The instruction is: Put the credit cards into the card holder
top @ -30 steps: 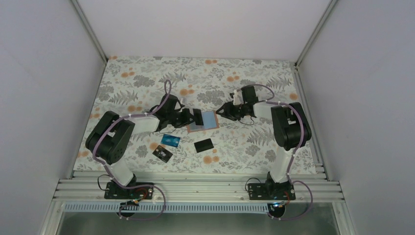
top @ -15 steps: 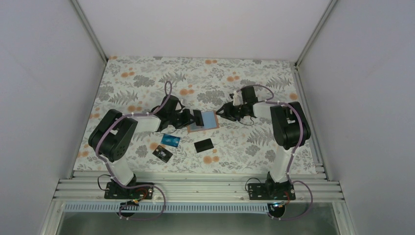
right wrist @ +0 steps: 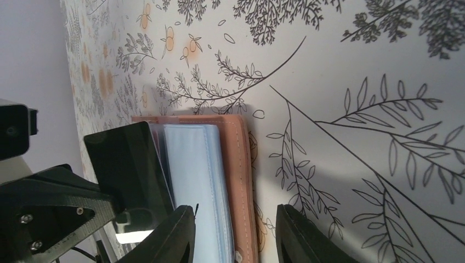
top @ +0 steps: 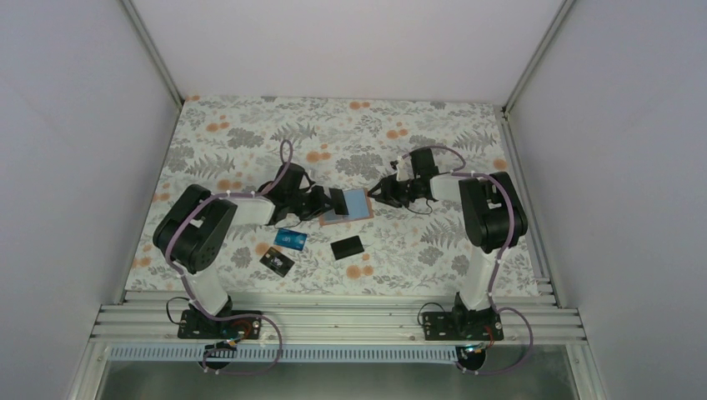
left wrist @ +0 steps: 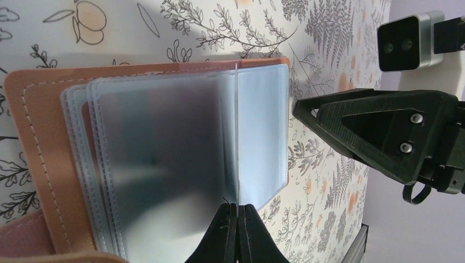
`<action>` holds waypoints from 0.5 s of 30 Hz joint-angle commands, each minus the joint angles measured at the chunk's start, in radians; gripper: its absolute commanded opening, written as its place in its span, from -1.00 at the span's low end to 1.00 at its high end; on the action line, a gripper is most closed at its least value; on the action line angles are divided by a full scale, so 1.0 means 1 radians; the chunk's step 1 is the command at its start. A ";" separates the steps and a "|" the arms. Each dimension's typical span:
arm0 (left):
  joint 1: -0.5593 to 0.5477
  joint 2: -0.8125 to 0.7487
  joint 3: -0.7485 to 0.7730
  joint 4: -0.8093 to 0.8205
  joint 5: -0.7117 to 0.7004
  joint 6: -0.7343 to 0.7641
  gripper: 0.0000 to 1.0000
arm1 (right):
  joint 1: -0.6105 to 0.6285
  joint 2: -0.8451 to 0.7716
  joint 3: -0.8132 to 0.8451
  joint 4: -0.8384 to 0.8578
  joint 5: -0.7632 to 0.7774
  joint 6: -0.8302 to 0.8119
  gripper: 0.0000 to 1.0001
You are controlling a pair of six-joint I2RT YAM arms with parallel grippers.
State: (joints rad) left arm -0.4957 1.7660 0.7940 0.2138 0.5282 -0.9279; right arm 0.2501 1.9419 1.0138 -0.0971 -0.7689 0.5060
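The floral table is occupied at its middle by the open card holder. The right gripper is held at the holder's right edge, jaws apart. The left gripper is clamped on an upright black card at its left edge. On the holder's near side a plain black card, a blue card and a printed black card are laid flat.

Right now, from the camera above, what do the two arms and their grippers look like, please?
The left arm and right arm have bulky black joints joined by white links, on black bases bolted to an aluminium rail. A thin lilac cable loops along each arm. The left gripper and right gripper are matt black plastic, with wedge-shaped fingers and small silver screws.
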 commanded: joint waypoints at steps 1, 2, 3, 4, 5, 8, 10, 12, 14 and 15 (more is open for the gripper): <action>-0.007 0.037 -0.020 0.044 0.028 -0.047 -0.95 | 0.001 0.006 -0.005 0.015 -0.016 -0.002 -0.21; -0.010 0.040 -0.022 0.047 0.031 -0.053 -0.95 | 0.001 0.006 -0.005 0.015 -0.017 -0.001 -0.21; -0.010 0.041 -0.024 0.049 0.032 -0.060 -0.95 | 0.002 0.008 -0.005 0.015 -0.018 -0.001 -0.21; -0.010 0.043 -0.024 0.050 0.033 -0.066 -0.95 | 0.003 0.009 -0.006 0.015 -0.019 0.000 -0.21; -0.012 0.044 -0.024 0.049 0.034 -0.071 -0.95 | 0.002 0.009 -0.006 0.015 -0.020 0.000 -0.21; -0.013 0.053 -0.018 0.044 0.035 -0.079 -0.95 | 0.005 0.010 -0.010 0.017 -0.023 0.000 -0.21; -0.014 0.059 -0.015 0.045 0.037 -0.083 -0.95 | 0.005 0.010 -0.013 0.018 -0.025 0.002 -0.21; -0.014 0.066 -0.013 0.049 0.041 -0.087 -0.95 | 0.006 0.012 -0.015 0.019 -0.026 0.002 -0.22; -0.016 0.072 -0.012 0.056 0.048 -0.092 -0.95 | 0.009 0.014 -0.017 0.019 -0.027 0.003 -0.22; -0.015 0.076 -0.013 0.063 0.052 -0.095 -0.95 | 0.009 0.015 -0.017 0.020 -0.027 0.005 -0.22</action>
State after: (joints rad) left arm -0.5041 1.8164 0.7815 0.2626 0.5606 -1.0061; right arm 0.2527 1.9423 1.0100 -0.0937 -0.7811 0.5110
